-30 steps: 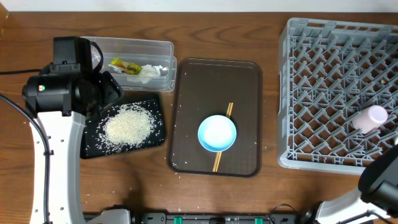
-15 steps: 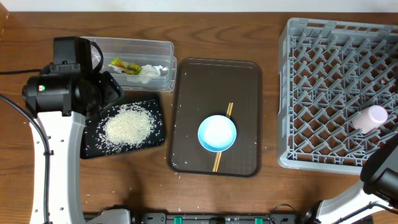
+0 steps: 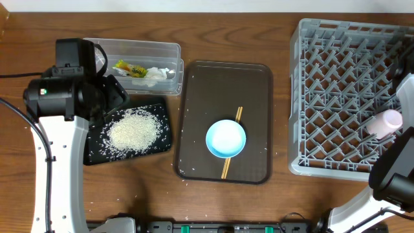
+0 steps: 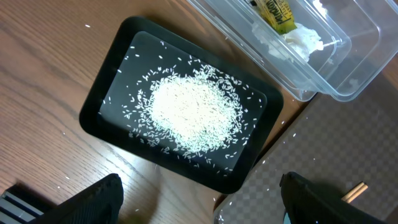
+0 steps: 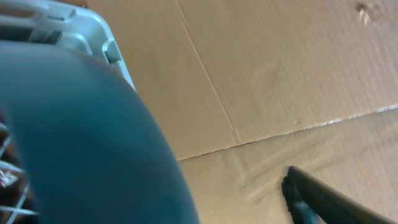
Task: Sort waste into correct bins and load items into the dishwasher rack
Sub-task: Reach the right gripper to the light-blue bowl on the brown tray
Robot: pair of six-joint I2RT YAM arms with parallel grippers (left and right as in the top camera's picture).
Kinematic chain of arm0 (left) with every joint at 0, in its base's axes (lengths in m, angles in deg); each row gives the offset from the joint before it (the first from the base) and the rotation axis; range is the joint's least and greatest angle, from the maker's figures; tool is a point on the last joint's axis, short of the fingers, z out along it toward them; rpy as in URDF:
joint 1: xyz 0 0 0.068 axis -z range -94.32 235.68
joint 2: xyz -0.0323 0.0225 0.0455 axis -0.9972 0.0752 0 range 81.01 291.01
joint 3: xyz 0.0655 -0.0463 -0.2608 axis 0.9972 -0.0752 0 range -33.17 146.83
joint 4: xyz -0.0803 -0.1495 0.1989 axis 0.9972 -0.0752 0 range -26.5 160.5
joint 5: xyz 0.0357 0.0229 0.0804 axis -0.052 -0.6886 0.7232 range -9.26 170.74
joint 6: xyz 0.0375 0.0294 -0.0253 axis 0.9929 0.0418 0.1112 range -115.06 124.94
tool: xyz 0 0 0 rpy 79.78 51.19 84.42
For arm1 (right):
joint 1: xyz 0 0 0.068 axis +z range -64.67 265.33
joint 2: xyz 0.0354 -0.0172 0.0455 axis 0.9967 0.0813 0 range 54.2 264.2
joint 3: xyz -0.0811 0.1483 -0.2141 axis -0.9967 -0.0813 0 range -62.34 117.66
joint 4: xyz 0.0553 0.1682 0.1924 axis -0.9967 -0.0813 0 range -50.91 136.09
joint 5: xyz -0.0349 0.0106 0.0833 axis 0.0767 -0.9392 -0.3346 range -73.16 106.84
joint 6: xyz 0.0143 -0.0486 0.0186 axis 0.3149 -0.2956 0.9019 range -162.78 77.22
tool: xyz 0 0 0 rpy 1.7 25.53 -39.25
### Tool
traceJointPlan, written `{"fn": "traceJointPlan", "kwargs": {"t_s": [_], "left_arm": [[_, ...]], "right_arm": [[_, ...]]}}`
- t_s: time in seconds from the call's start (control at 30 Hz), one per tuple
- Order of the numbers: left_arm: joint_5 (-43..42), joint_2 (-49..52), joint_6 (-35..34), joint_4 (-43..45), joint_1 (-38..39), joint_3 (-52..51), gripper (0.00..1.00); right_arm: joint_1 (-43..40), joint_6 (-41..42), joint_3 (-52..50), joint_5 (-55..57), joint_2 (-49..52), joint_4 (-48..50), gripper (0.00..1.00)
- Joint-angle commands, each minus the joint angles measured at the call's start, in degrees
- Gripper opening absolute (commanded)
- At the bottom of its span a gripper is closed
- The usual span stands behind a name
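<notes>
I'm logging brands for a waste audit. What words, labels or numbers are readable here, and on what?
No text is readable.
Snack wrapper in the clear tub: dark print, too blurred to read.
Dishwasher rack, black tray, bowl: no lettering seen.

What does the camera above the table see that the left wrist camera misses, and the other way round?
Only overhead: the grey dishwasher rack with a pink cup lying in it, and the pale-blue bowl on the brown tray. Only left wrist: the left gripper, close, fingers spread wide. Both: the black tray of rice and the clear tub holding wrapper and tissue.
</notes>
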Motion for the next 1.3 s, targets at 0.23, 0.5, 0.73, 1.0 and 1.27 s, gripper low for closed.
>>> {"fn": "traceJointPlan", "kwargs": {"t_s": [0.23, 0.5, 0.73, 1.0, 1.27], "left_arm": [[0.07, -0.02, -0.70, -0.17, -0.24, -0.04, 0.84], [0.07, -0.02, -0.66, -0.17, -0.24, -0.04, 0.84], [0.07, -0.02, -0.48, -0.20, -0.24, -0.04, 0.84], [0.09, -0.02, -0.46, -1.92, -0.26, -0.04, 0.84], [0.09, -0.02, -0.48, -3.65, -0.24, -0.07, 0.85]], "right_arm": [[0.85, 6.84, 0.17, -8.81, -7.26, -2.93, 0.99], [2.97, 11.37, 0.17, -39.58, -17.46, -18.82, 0.98], [9.33, 22.99, 0.17, -49.35, -22.82, -31.80, 0.87], [19.37, 32.48, 0.17, -58.27, -23.30, -46.45, 0.76], [31.76, 39.54, -0.20, -58.27, -20.59, -54.60, 0.72]]}}
